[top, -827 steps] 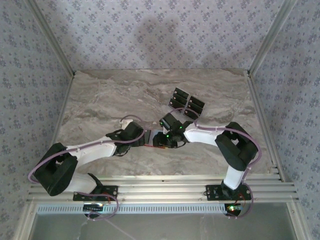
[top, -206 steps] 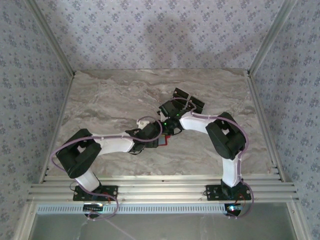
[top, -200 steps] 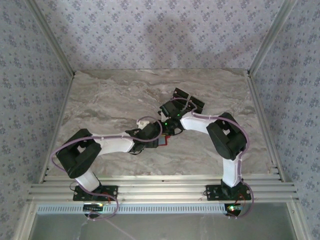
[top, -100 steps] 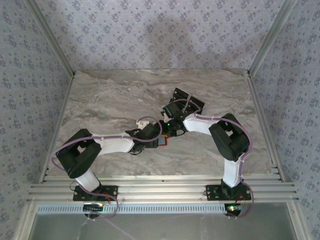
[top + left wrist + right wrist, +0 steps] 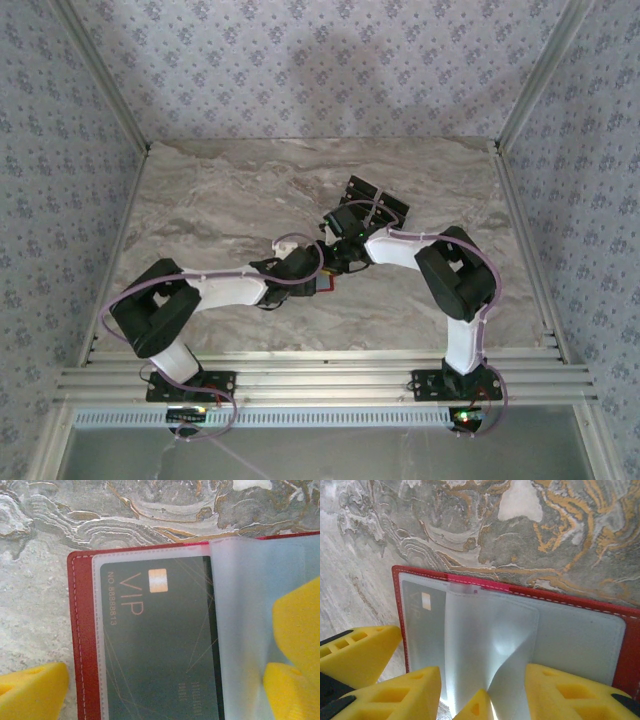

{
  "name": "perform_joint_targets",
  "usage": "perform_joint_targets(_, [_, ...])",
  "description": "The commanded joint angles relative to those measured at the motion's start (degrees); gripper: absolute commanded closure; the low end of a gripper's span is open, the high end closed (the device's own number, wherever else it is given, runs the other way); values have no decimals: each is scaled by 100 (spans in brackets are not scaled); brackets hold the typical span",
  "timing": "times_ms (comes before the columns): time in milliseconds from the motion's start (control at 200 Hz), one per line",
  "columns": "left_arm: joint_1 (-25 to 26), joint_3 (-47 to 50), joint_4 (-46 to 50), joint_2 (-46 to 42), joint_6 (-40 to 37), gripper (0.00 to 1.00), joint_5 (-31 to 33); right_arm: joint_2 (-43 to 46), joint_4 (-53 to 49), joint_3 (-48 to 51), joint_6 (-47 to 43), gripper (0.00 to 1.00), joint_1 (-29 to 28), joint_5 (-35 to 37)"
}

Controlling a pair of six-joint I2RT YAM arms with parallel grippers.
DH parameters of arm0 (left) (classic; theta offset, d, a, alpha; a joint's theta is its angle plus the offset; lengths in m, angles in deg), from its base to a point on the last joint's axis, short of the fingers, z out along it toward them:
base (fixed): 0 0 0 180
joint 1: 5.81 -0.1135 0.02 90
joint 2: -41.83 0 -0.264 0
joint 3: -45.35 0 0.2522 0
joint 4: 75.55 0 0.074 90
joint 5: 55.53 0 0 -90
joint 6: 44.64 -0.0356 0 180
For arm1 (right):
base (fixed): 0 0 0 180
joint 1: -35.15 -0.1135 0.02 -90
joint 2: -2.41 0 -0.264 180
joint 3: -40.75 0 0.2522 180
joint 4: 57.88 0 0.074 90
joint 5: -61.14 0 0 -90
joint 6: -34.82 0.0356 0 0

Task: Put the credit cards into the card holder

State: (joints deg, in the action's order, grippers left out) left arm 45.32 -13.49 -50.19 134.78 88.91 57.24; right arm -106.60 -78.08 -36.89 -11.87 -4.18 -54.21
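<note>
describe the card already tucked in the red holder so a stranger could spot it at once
On the marble table, an open red card holder lies near the middle. Under the clear sleeve against its red cover sits a dark card. Unlike the loose black cards farther back, it is sleeved and shows VIP lettering beside a gold chip.

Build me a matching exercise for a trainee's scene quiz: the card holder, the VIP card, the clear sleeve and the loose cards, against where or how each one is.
Things
1. card holder
2. VIP card
3. clear sleeve
4. loose cards

Place or state
A. buckled upward at the holder's middle
B. lying apart from the holder on the table
C. red, spread open
D. tucked behind clear plastic, chip showing

Pairs: 1-C, 2-D, 3-A, 4-B
</note>
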Motion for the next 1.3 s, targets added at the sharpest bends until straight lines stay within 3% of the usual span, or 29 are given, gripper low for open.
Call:
perform_joint_targets(0, [6,45,110,-322,-24,0,168,-155,-74,138,90,51,-70,-88])
perform_joint_targets(280, [16,260,-70,-878,-107,0,166,-208,20,210,180,51,-74,-85])
perform_joint_targets(545, [-7,473,188,-1533,-41,0,566,-208,93,270,255,51,-64,-128])
perform_joint_targets(859, [-47,570,290,-1613,6,0,624,47,121,586,318,51,33,-20])
perform_joint_targets(1299, [-99,621,321,-1725,13,0,642,-401,424,174,398,51,-98,-484])
